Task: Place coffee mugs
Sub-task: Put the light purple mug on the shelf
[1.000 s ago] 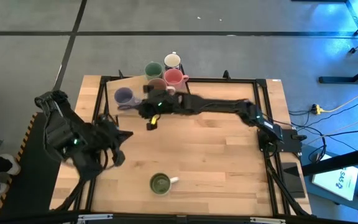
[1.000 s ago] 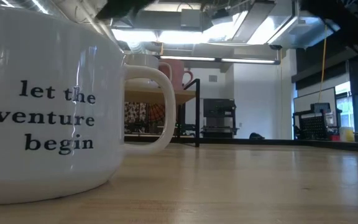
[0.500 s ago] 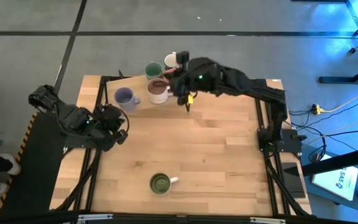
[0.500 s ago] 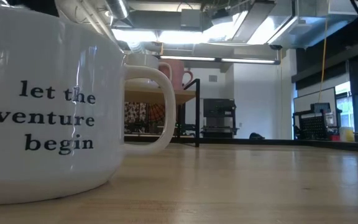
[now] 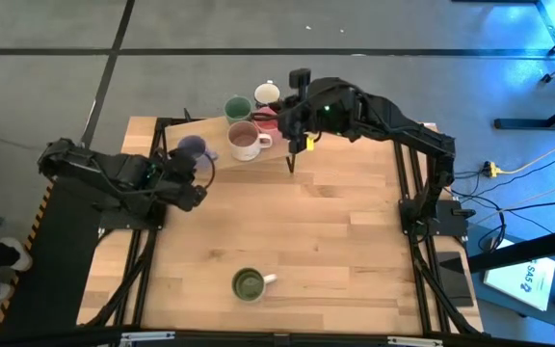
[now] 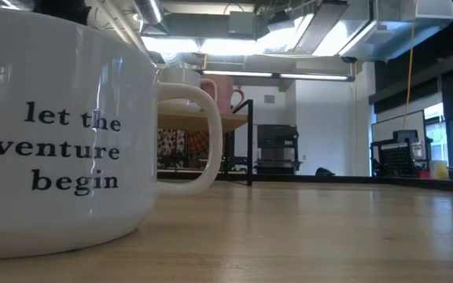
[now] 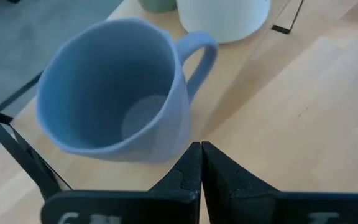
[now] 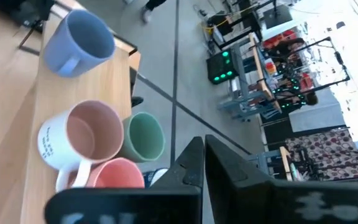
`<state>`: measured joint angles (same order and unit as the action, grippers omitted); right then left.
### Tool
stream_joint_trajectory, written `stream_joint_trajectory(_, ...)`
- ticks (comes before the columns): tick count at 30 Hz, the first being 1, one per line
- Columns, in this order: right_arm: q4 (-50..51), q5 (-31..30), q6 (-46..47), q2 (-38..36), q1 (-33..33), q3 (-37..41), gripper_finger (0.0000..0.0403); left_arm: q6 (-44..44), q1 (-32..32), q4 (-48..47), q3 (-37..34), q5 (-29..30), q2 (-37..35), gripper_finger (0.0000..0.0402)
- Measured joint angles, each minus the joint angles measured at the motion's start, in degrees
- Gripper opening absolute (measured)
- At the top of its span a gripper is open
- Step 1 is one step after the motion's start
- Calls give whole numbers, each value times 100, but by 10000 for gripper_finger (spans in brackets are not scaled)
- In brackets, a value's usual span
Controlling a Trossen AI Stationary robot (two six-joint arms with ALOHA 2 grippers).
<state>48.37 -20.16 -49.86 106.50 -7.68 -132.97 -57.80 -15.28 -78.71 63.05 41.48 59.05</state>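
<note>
Five mugs cluster at the table's far edge in the high view: white with blue pattern (image 5: 267,93), teal-green (image 5: 238,108), pink (image 5: 270,119) partly under the right arm, pale with brown inside (image 5: 246,141), and lavender-blue (image 5: 192,146). The white mug with a green inside (image 5: 249,283) stands alone near the near edge and fills the low view (image 6: 53,134). My left gripper (image 5: 198,166) (image 7: 201,155) is shut, right beside the lavender-blue mug (image 7: 114,93). My right gripper (image 5: 291,162) (image 8: 201,149) is shut and hangs above the table, right of the pale mug (image 8: 82,134). My left gripper's shut fingertips (image 7: 194,152) hang beside the lavender-blue mug, coming from the table's near-left side. I cannot tell whether they touch it. The mug stands upright on a raised wooden shelf.
A black frame rail (image 5: 277,123) runs along the table's far edge beside the mug cluster, with side rails (image 5: 408,193) on the left and right. Bare wood (image 5: 297,231) lies between the cluster and the white mug with a green inside.
My right arm has drawn back from the table's left part near the lavender-blue mug, rising and swinging toward the far right, past the pale mug. My left arm has moved from the near-left side toward the far edge, up to the lavender-blue mug.
</note>
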Motion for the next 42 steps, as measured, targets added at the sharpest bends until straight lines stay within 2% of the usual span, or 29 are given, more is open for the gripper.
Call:
stream_joint_trajectory(10, 79, 2, -14, 0, 4, 0, 0, 516, 632, 69, 0, 302, 4, 0)
stream_joint_trajectory(20, 117, 2, -14, 1, 7, 0, 0, 1558, 1290, 652, -2, 688, 4, 0)
stream_joint_trajectory(37, 131, 20, -6, 4, 17, 0, 0, 3978, 3277, 1772, -4, -233, 4, 0)
stream_joint_trajectory(42, 167, 20, 17, 4, 17, -2, 0, 4309, 3472, 2114, -4, -614, 7, 0)
